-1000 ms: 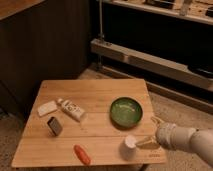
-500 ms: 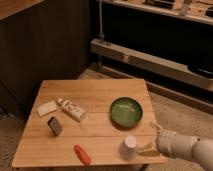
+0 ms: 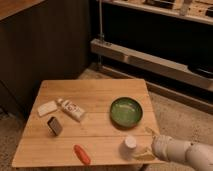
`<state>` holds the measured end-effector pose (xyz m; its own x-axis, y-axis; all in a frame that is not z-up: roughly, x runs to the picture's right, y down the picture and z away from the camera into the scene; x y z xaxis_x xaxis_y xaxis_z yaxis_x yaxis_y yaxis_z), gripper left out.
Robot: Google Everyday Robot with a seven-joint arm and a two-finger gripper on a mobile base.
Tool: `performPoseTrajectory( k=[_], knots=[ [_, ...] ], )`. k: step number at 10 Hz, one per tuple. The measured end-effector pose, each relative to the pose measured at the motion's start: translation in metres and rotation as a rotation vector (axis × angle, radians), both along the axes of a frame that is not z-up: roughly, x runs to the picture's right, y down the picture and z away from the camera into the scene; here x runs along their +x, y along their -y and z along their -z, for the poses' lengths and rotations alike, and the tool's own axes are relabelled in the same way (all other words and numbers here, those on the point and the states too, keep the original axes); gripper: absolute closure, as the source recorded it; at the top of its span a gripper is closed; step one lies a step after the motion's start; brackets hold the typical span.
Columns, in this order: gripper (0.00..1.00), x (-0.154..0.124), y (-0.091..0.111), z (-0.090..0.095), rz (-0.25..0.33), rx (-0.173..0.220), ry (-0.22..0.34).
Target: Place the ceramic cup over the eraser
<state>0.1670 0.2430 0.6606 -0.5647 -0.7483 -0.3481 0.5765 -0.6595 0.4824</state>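
The ceramic cup, small, plain and white, stands upright near the table's front right edge. The eraser, a flat white block, lies at the left of the table, far from the cup. My gripper comes in from the lower right and sits just right of the cup. Its two pale fingers are spread, one farther back and one nearer the front edge. The cup is at the mouth of the gripper, not clamped.
A green bowl sits just behind the cup. A white printed tube, a small dark block and an orange-red object lie on the wooden table. Metal shelving stands behind.
My arm has dropped lower in the picture, toward the table's front edge, and the fingers now sit level with the cup. The cup and the other objects have not moved.
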Motion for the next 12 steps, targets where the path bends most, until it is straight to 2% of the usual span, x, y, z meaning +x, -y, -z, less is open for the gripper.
performPoseTrajectory(
  k=[8,12],
  knots=[
    [0.20,-0.021,-0.017,-0.037,-0.016,-0.017,0.030],
    [0.20,-0.026,-0.024,-0.051,-0.044,-0.003,0.041]
  ],
)
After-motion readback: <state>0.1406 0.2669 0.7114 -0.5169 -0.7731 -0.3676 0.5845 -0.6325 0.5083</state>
